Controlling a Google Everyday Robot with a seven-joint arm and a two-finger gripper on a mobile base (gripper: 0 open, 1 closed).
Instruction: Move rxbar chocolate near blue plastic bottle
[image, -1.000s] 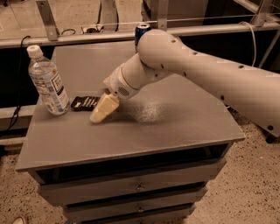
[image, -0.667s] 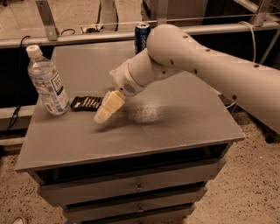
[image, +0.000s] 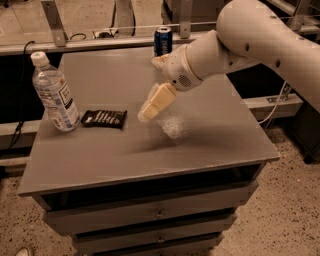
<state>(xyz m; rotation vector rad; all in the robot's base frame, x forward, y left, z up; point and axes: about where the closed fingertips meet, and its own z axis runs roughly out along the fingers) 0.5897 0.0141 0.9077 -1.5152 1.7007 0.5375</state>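
Pincer: the pincer (image: 155, 101) hangs above the middle of the table (image: 210, 145), clear of the surface. It is well to the right of the bar and angled down and left toward it. It carries nothing. It is fully open.
Rxbar chocolate: the rxbar chocolate (image: 104, 118) lies flat on the left part of the table, lettered face up, with its long side roughly along the front edge.
Blue plastic bottle: the blue plastic bottle (image: 54, 95) stands upright with its cap on, near the left edge. The bar's left end is just beside its base. Whether the two touch I cannot tell.
Soda can: a dark-blue soda can (image: 163, 41) stands at the back edge, well apart from both.
Task state: judging by the layout, the bar already sits near the bottle, so little or nothing looks left to do.
Handling: the bar is probably light, thin and a little bendy. Its slick wrapper may slide on the smooth top instead of lifting, and being so flat it offers little height to catch.
Where to take hold: if another grip is needed, the best place seems to be across the short width near the middle. Coming straight down there should lift it level rather than drooping at one end.
Risk: the bottle is tall and narrow, so a low sideways approach could tip it.
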